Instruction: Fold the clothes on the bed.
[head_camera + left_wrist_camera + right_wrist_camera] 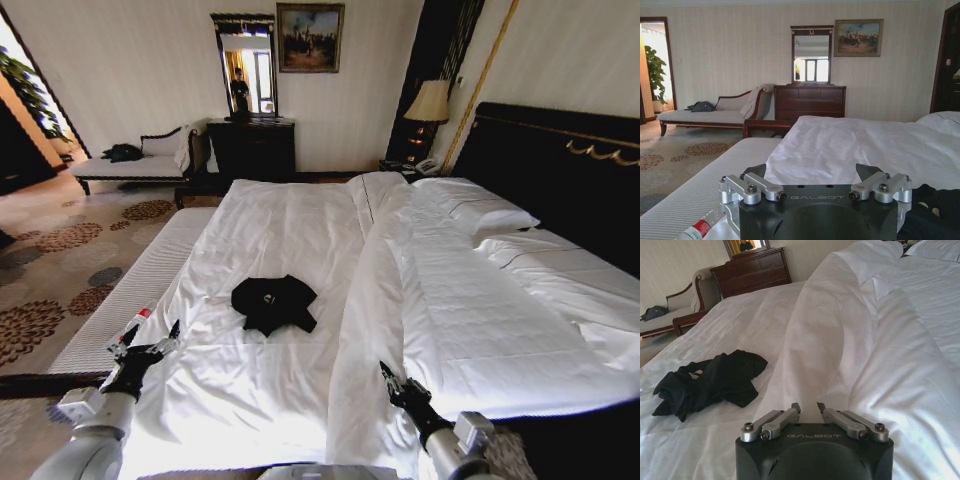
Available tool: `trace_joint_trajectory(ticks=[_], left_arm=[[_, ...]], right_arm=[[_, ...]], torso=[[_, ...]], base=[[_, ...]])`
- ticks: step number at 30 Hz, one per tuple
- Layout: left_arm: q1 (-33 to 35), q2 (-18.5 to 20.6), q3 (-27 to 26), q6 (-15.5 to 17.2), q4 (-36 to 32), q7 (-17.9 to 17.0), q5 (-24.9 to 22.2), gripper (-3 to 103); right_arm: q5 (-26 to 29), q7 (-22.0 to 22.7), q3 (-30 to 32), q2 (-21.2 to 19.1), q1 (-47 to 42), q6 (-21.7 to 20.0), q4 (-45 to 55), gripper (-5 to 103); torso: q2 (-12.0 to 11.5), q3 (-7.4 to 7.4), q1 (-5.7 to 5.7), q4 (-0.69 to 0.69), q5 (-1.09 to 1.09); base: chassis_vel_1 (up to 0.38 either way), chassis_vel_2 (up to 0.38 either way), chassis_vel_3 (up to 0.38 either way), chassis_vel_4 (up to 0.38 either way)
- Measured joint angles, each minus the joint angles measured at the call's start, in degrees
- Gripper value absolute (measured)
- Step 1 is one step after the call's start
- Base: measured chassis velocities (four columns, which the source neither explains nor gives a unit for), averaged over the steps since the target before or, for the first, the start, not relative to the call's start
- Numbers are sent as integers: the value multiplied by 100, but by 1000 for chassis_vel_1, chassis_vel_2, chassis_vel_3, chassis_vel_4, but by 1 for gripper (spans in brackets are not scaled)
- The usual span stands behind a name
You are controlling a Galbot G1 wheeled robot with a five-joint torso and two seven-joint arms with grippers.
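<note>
The T-shirt (273, 303) is soft black cloth, matt and crumpled into loose folds. Around it the bed (300, 240) is dressed in white woven fabric with a faint sheen, creased in fine wrinkles, while the duvet (375, 290) running up the middle of the frame looks thicker and smoother. At the right of the frame the headboard (560, 170) is dark wood with a dull polish. The left gripper (815, 182) has a matt black body — plastic or coated metal — with brushed silvery metal links and dark bolts; the right gripper (808, 407) looks the same. At lower left, the small bottle (131, 327) is clear plastic with a red-and-white label.
</note>
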Motion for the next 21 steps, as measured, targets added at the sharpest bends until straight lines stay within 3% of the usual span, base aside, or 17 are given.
trace_joint_trajectory(ticks=[2, 16, 21], left_arm=[[-3, 6, 0, 2, 9, -1, 0, 100], [0, -13, -20, -1, 22, -3, -1, 99], [-6, -13, -41, -1, 10, -6, -2, 99]], right_arm=[[-22, 7, -7, 50, 26, 1, -54, 2], [97, 87, 190, 124, 100, -24, 45, 1], [335, 207, 630, 213, 166, -55, 195, 1]], torso=[[0, 0, 0, 0, 0], [0, 0, 0, 0, 0], [0, 0, 0, 0, 0]], base=[[0, 0, 0, 0], [0, 0, 0, 0], [0, 0, 0, 0]])
